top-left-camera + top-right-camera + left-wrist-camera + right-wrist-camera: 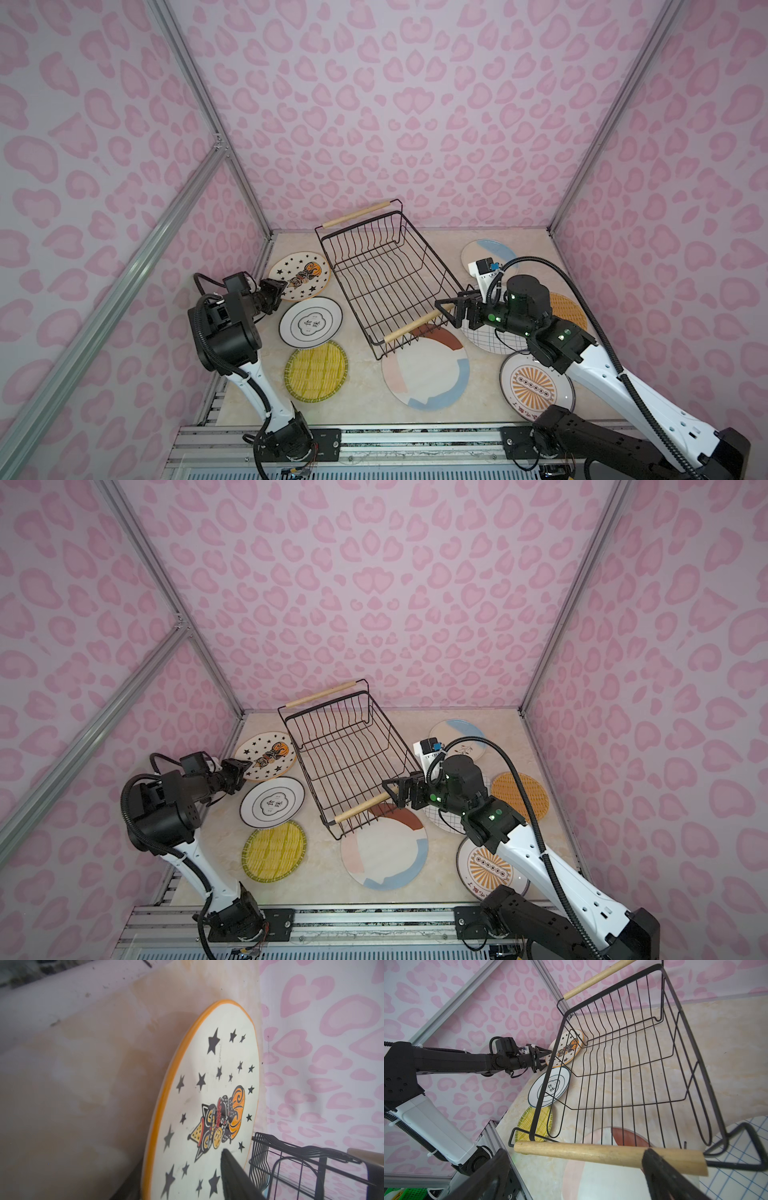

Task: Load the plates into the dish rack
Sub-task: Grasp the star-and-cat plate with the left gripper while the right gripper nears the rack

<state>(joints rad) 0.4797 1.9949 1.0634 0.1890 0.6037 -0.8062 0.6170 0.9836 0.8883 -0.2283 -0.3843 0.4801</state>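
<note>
The left gripper has its jaws on either side of the rim of the starred plate, but I cannot tell whether they pinch it. The right gripper gapes wide at the end of the near wooden handle of the dish rack. The rack's near end overlaps the colour-blocked plate.

The black-rimmed plate is carrying two dark Chinese characters inside a cloud-shaped outline at its centre, looking like 食味 in the right wrist view; the orange sunburst plate is showing red characters along its near rim, partly hidden and too small to read.
</note>
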